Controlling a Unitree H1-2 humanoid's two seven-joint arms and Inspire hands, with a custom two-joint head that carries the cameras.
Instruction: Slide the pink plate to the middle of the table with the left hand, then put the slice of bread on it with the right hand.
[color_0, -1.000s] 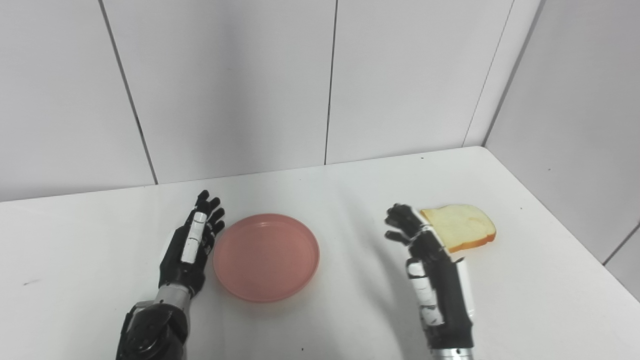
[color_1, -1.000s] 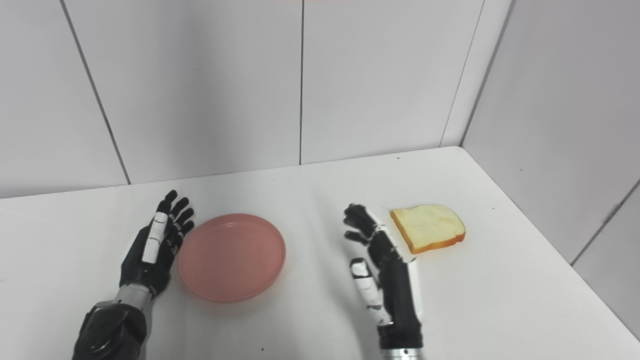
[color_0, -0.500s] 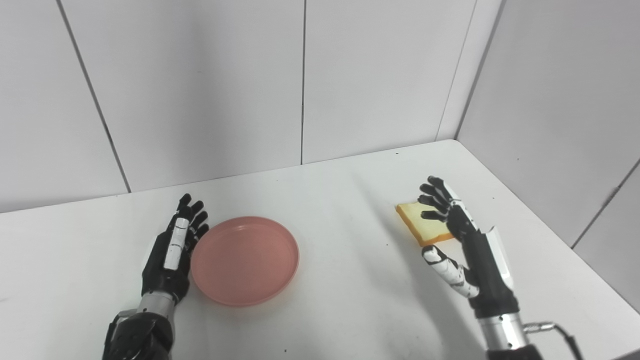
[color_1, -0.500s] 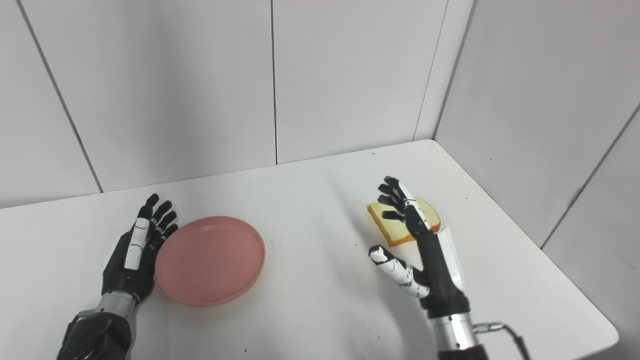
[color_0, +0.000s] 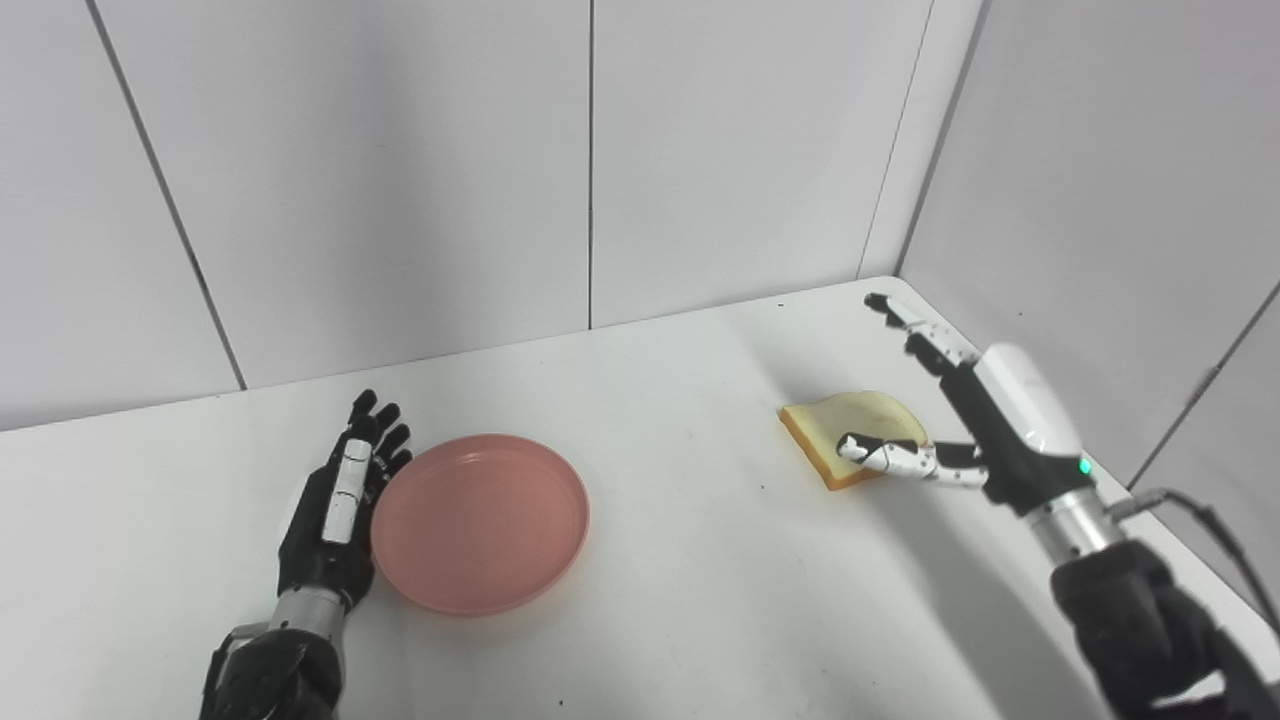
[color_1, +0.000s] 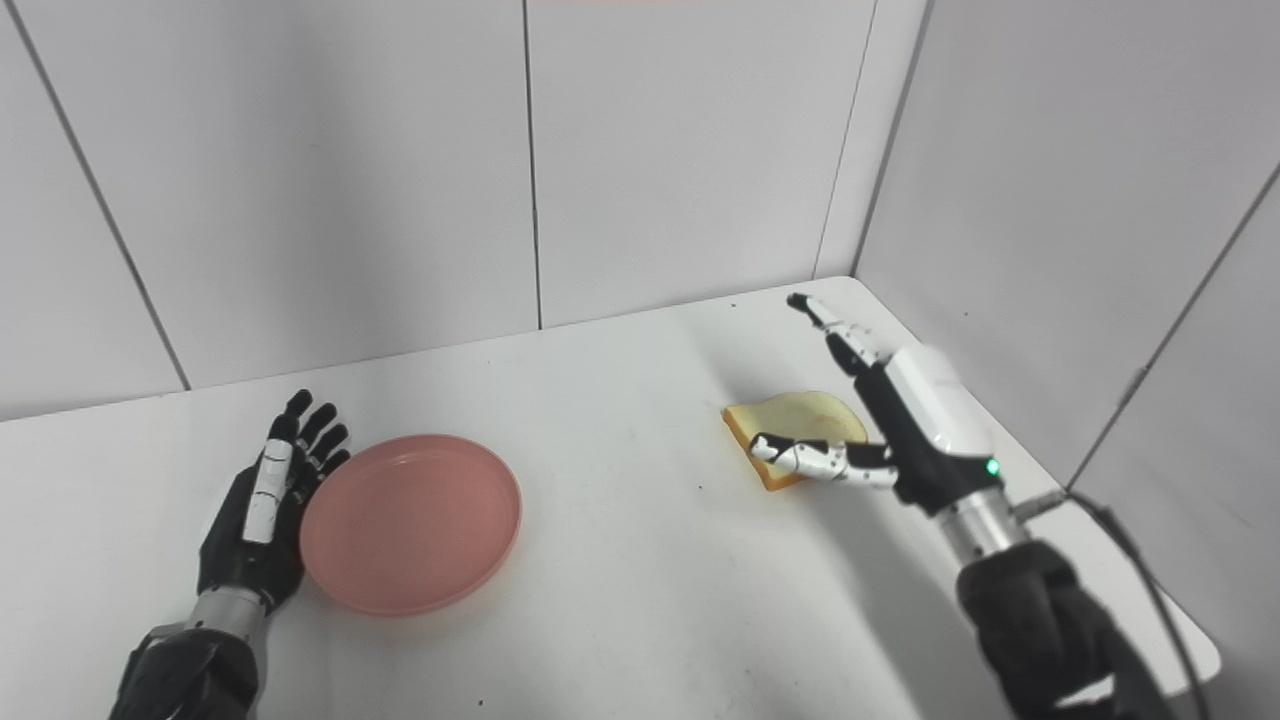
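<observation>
Pink plate (color_0: 479, 522), empty, flat on the worktop (color_0: 680, 610) left of centre, touched at its left rim by the left robot hand (color_0: 335, 505), fingers spread, grasping nothing. Further right, slice of bread (color_0: 852, 434) lying on the worktop. Right robot hand (color_0: 960, 415) spread over it, seemingly ready to grasp.

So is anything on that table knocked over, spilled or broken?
Nothing stands out. The pink plate sits flat and empty beside the open left hand. The bread lies flat and whole near the table's right edge, with the open right hand over it, not yet holding it. No spills or damage show.
</observation>
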